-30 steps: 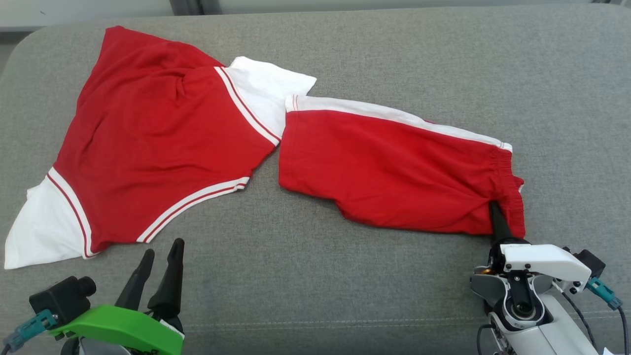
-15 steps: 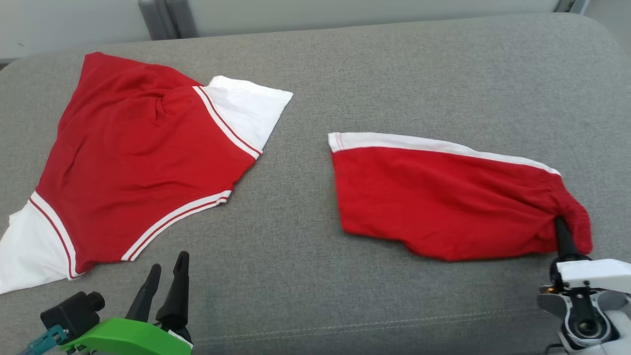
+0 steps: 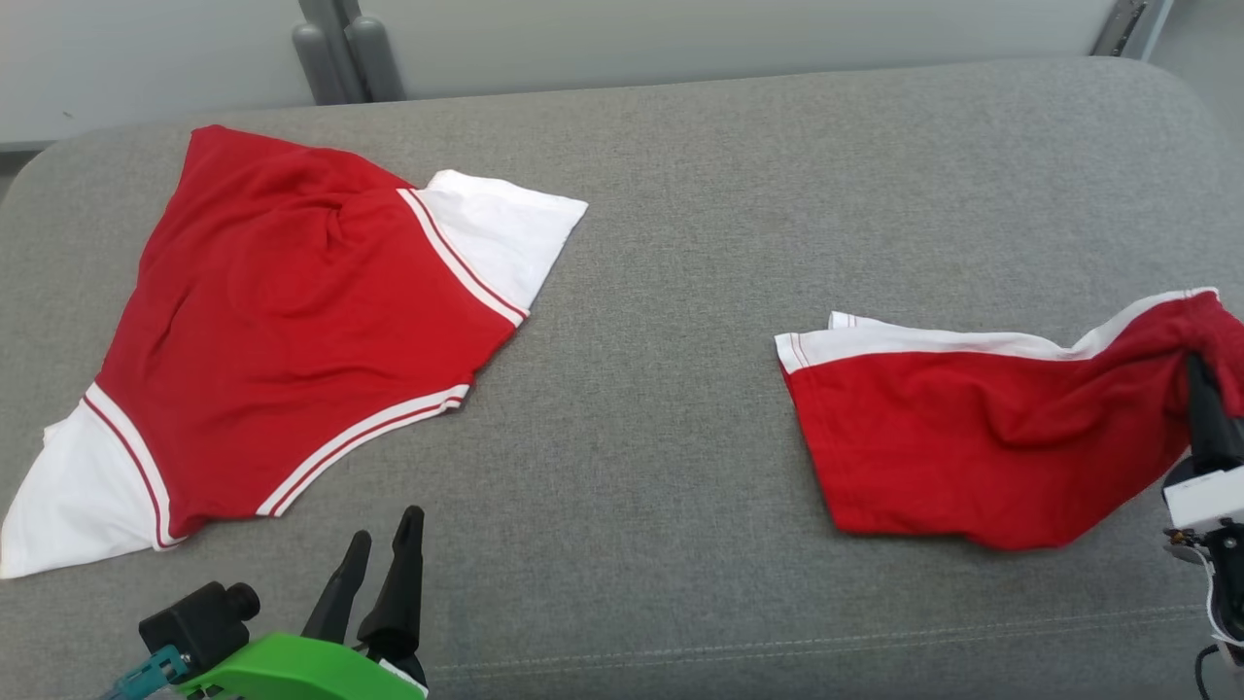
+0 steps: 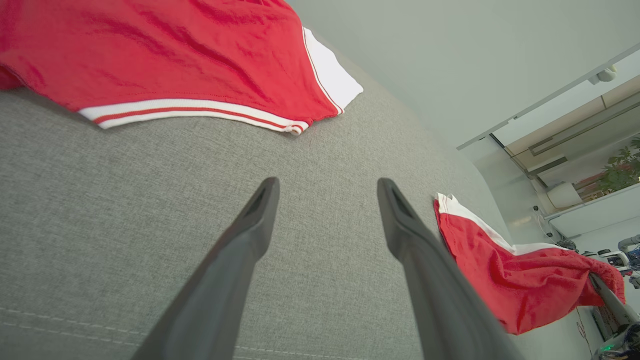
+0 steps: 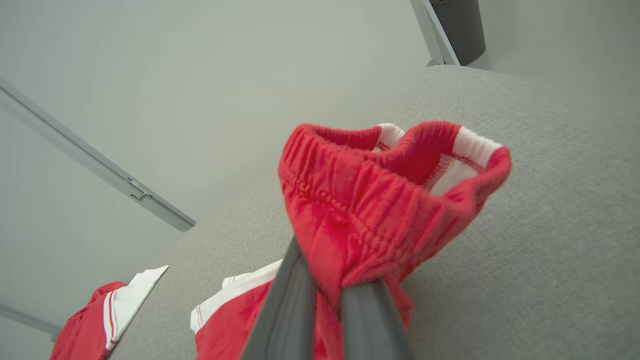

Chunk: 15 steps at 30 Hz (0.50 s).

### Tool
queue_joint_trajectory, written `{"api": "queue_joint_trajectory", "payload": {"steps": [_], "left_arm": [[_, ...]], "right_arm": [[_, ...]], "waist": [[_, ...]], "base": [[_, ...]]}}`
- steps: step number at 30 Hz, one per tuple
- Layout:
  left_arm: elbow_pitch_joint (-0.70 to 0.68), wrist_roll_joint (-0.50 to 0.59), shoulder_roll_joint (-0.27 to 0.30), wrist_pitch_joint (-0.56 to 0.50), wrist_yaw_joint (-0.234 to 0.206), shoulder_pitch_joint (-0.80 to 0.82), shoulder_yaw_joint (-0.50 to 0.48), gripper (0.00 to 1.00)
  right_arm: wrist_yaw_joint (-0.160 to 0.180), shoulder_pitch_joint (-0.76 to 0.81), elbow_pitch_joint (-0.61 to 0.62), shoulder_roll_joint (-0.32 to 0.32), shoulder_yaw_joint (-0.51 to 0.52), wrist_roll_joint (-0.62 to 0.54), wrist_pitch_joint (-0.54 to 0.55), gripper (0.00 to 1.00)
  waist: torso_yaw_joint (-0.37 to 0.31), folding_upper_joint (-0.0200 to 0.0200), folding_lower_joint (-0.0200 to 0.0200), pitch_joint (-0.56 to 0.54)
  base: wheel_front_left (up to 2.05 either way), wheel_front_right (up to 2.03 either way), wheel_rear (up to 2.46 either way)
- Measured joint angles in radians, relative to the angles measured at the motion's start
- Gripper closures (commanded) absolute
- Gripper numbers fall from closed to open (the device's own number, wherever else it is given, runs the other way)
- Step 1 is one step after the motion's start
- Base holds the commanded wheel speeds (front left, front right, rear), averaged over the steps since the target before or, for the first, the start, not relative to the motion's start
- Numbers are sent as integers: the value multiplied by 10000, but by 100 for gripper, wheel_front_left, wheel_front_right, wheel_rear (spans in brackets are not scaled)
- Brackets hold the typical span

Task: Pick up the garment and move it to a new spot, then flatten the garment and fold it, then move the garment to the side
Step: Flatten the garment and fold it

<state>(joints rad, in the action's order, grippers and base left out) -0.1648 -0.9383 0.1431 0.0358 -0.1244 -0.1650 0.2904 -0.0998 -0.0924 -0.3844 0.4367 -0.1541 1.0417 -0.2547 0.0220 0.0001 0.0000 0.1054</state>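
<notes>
A grey fabric cushion [image 3: 680, 194] spreads out under me. On its left side lies a red T-shirt [image 3: 292, 311] with white sleeves, spread fairly flat. Well apart from it, toward the cushion's right edge, are the red shorts [image 3: 972, 437] with a white side stripe. Their leg end rests on the cushion, while the elastic waistband [image 5: 380, 170] is lifted and bunched. My right gripper [image 5: 327, 287] is clenched on that waistband. My left gripper [image 4: 327, 187] hovers near the cushion's front edge, close to the T-shirt's neckline, its fingers spread wide and holding nothing.
</notes>
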Motion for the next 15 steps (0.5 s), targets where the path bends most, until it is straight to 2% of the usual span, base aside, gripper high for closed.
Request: {"api": "queue_joint_trajectory", "payload": {"steps": [3,9,15], "left_arm": [[69,0,-36,0,17,17,40,0],[322,-2,-215,4,169,289,194,0],[619,-6,-328,17,290,667,328,0]], "right_arm": [[65,-211,489,50,-809,-430,56,100],[242,-663,1189,113,-1956,-1264,911,100],[445,-776,1325,75,-2470,-1371,1557,100]], "waist": [[213,0,0,42],[760,-1,0,151],[1287,0,0,211]], "base": [[0,0,0],[0,0,0],[0,0,0]]}}
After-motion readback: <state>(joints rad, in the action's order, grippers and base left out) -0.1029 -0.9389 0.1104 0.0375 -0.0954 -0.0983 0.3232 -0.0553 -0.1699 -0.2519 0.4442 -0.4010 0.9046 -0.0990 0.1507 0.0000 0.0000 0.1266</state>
